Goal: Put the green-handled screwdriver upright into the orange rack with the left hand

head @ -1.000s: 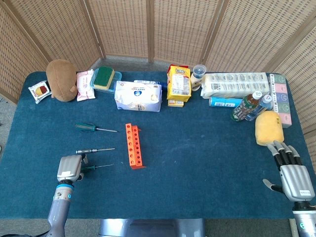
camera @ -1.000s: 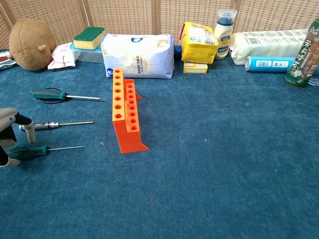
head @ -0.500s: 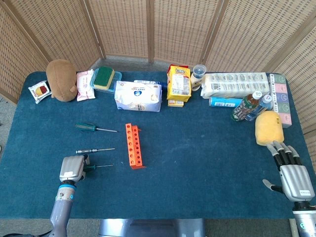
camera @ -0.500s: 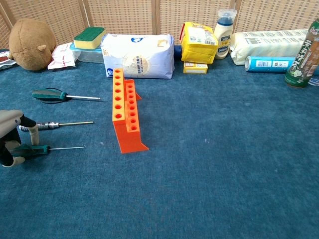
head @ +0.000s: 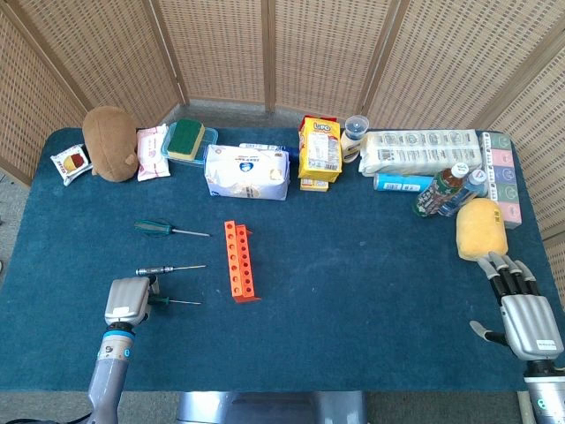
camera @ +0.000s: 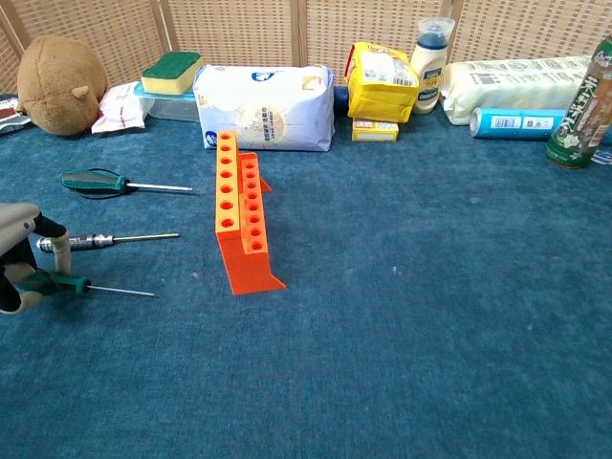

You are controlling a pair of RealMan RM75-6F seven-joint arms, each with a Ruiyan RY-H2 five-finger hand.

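Observation:
A small green-handled screwdriver (camera: 67,282) lies low over the blue table, its thin shaft (head: 181,302) pointing right. My left hand (camera: 21,260) at the front left grips its handle between thumb and fingers; the handle (head: 159,301) is mostly hidden in the head view by the left hand (head: 128,303). The orange rack (head: 239,261) stands to the right of the hand, its rows of holes (camera: 241,212) empty. My right hand (head: 523,311) rests at the front right edge, fingers spread, holding nothing.
A larger green-handled screwdriver (camera: 93,182) and a silver-handled one (camera: 81,241) lie just behind my left hand. Along the back stand a plush toy (head: 110,143), a sponge box (head: 187,140), a white pack (head: 247,171), a yellow box (head: 320,150) and bottles (head: 441,192).
My left hand has closed around the small screwdriver's handle. The tool has slid a little left and its shaft now slants, tip toward the front.

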